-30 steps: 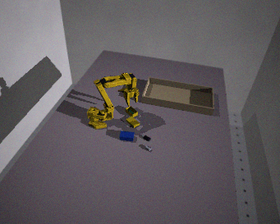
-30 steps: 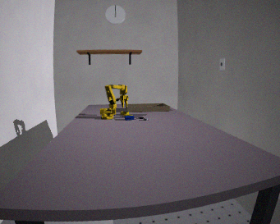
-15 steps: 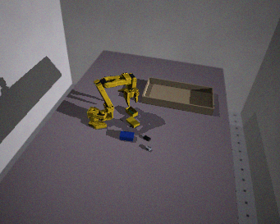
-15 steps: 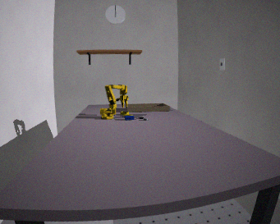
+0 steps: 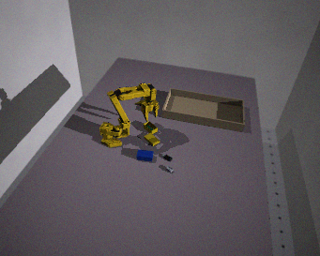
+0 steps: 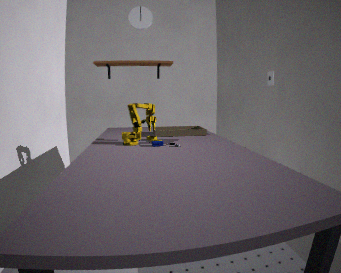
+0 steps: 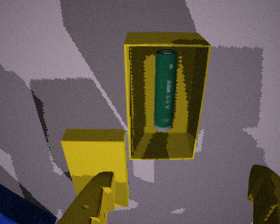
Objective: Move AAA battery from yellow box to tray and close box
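The yellow box's base (image 5: 150, 127) (image 7: 166, 39) stands open side up on the table. The green AAA battery (image 7: 165, 92) lies inside it, lengthwise. The yellow lid (image 5: 152, 140) (image 7: 95, 155) is off the base and lies separately close beside it, its closed face up. My gripper (image 5: 151, 117) (image 7: 182, 174) is partly open and empty, above the table near the box; in the wrist view one jaw overlaps the lid's near part. The wooden tray (image 5: 202, 122) (image 6: 180, 131) is beyond the box to the right; no objects show in it.
A blue box (image 5: 144, 156) (image 6: 157, 143) (image 7: 17, 206) lies on the near side of the yellow lid. A small black object (image 5: 166, 157) and a small grey-white object (image 5: 170, 170) lie to its right. The tray's raised walls stand to the right of the arm.
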Action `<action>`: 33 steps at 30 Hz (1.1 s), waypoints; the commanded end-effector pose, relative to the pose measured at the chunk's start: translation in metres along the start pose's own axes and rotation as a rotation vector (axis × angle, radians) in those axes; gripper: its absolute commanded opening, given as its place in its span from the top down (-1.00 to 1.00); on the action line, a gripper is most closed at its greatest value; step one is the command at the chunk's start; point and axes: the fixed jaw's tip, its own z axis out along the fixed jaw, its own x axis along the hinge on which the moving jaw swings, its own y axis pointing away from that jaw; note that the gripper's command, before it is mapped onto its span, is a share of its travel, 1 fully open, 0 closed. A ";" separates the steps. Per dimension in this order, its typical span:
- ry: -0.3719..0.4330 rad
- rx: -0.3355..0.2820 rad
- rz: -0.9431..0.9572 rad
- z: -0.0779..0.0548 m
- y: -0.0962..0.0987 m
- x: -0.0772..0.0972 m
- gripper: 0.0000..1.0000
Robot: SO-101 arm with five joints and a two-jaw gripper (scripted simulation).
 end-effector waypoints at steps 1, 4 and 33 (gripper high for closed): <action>0.007 0.036 0.002 -0.003 -0.003 -0.001 0.43; 0.007 0.036 0.002 -0.001 -0.004 0.000 0.43; 0.007 0.036 0.002 0.034 -0.006 0.000 0.43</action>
